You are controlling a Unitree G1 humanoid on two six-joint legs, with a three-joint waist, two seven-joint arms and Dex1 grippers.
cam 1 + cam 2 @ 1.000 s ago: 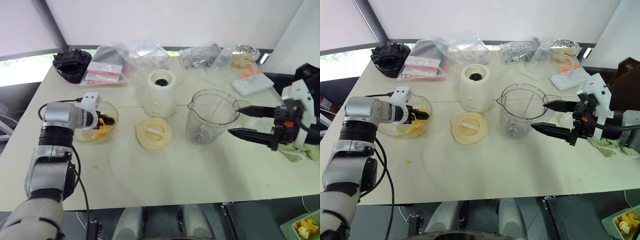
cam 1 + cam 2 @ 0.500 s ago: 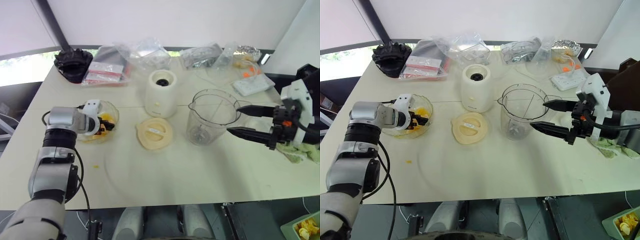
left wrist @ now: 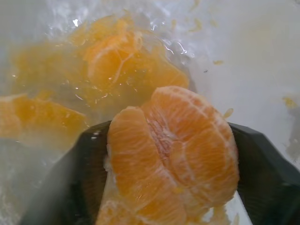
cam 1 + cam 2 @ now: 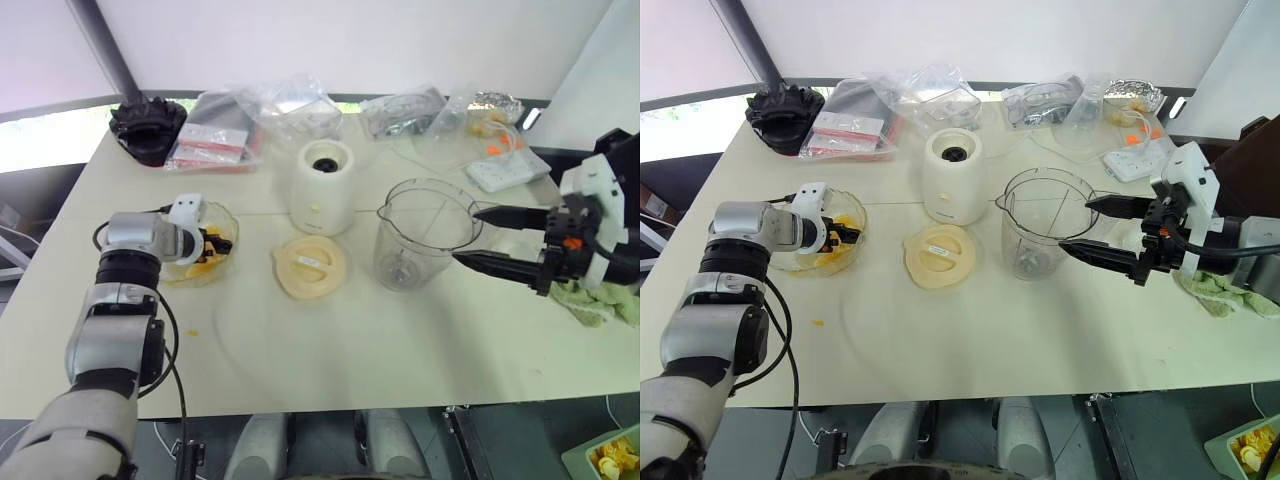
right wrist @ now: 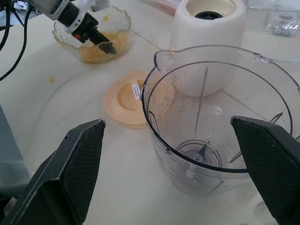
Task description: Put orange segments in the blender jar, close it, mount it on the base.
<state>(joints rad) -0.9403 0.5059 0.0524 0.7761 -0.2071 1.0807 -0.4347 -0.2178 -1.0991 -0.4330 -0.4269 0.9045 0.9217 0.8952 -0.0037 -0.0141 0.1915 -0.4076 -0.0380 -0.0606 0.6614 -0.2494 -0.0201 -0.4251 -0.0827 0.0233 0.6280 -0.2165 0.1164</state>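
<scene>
The two eye views look down on the table (image 4: 330, 340) from above. Each wrist view looks close along its own fingers.

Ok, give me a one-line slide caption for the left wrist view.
Left gripper closing its black fingers around an orange segment, with more segments lying in the glass dish behind it.
</scene>
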